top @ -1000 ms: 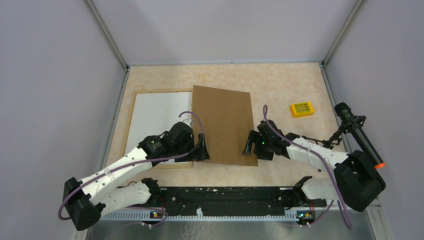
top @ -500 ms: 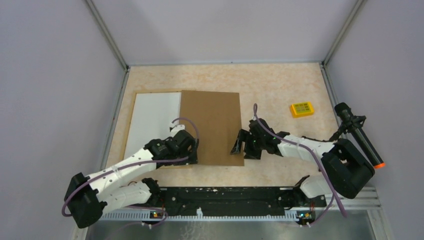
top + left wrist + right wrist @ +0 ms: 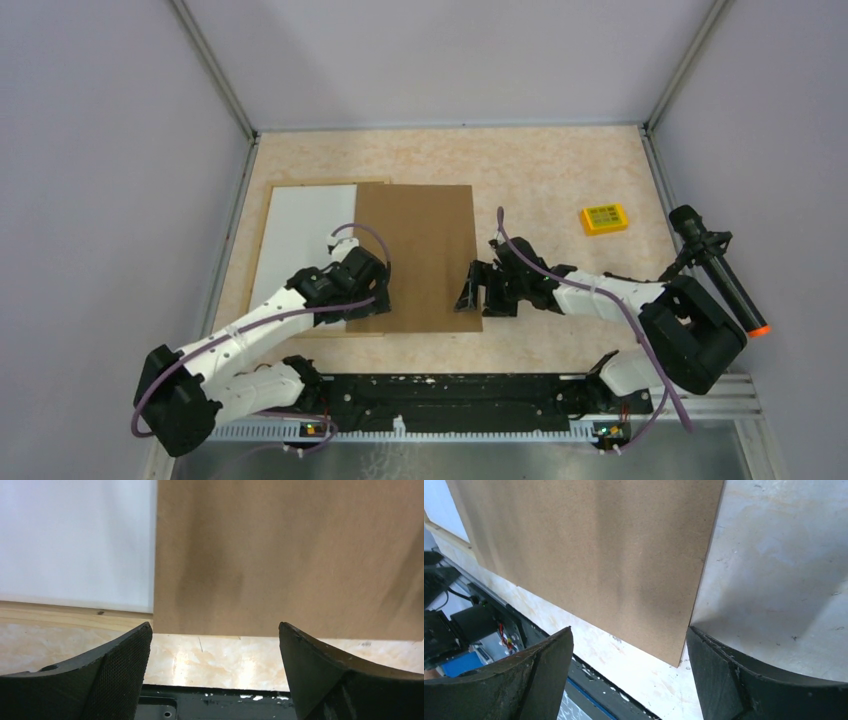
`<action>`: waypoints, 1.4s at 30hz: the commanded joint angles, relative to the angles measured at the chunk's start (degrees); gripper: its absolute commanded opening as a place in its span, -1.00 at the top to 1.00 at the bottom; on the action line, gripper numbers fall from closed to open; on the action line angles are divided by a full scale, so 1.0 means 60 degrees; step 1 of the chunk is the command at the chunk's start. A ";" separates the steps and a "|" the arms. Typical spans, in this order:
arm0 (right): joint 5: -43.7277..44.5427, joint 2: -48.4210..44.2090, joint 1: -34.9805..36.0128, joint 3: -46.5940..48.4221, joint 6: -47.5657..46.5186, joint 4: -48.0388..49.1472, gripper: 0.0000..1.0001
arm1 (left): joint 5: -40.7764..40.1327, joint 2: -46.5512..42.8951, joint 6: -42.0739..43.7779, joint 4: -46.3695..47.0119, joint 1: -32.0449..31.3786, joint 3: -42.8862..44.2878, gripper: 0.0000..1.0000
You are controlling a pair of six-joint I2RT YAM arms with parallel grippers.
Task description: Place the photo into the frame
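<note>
The light wood frame (image 3: 260,250) lies flat at the left with a white sheet (image 3: 305,240) inside it. No sunflower print shows. A plain brown backing board (image 3: 425,250) lies flat, its left part over the frame's right half. My left gripper (image 3: 374,296) is open and empty over the board's near left edge; its wrist view shows the board (image 3: 290,555), the white sheet (image 3: 75,535) and the frame's wood strip (image 3: 60,615). My right gripper (image 3: 473,291) is open and empty at the board's near right corner (image 3: 676,657), one finger (image 3: 724,675) against its right edge.
A small yellow box (image 3: 604,218) lies at the right. A black cylinder with an orange tip (image 3: 718,268) stands on a rig at the far right. A black rail (image 3: 440,395) runs along the near edge. Grey walls close in the table.
The brown board has slid left and squared up, now covering more of the frame. Both grippers moved left with it, staying open.
</note>
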 commanded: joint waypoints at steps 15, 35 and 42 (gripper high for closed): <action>-0.0667 -0.0712 -0.1714 0.0048 -0.2160 -0.0828 -0.93 | 0.0237 0.1265 0.4209 0.2669 0.5823 0.2906 -0.97; -0.2463 0.1955 -0.2584 0.1559 -0.2773 0.0264 -0.89 | 0.2664 0.7223 0.6282 0.4664 1.0838 0.5694 -0.97; -0.2432 0.2002 -0.2641 0.1618 -0.2869 0.0194 -0.88 | 0.3572 0.8561 0.6288 0.4348 1.1339 0.6353 -0.98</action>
